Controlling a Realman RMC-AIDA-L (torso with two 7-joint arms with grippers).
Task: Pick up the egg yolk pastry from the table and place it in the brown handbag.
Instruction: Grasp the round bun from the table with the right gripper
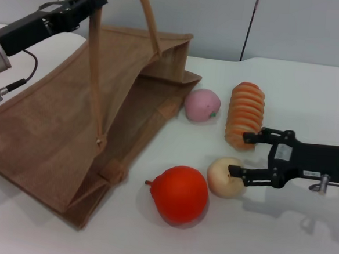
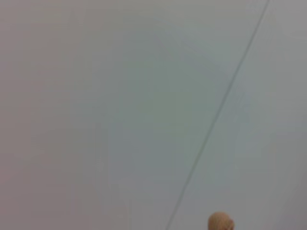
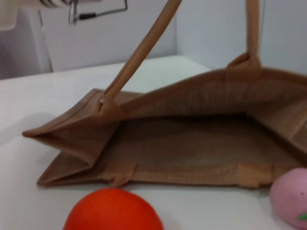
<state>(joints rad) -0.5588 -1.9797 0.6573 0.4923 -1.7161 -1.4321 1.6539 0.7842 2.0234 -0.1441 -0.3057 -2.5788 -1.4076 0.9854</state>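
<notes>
R gripper [image 1: 235, 156] sits near the table's right edge w/ fingers spread, lower finger hovering over the egg yolk pastry [image 1: 224, 177], not clamped yet. Pastry rests on the table toward the front edge, just beside the red-orange fruit [image 1: 180, 194], ridged roll [image 1: 245, 115] behind it. Suggest: centre the pastry between the fingers before closing, squeeze lightly since it looks soft, and don't nudge the fruit. L gripper [image 1: 96, 0], back-left corner, looks clamped on a handle [image 1: 96, 64] of the brown handbag [image 1: 59, 125], holding the mouth open. Lift first, then go in over the pink lump [image 1: 202, 104].
</notes>
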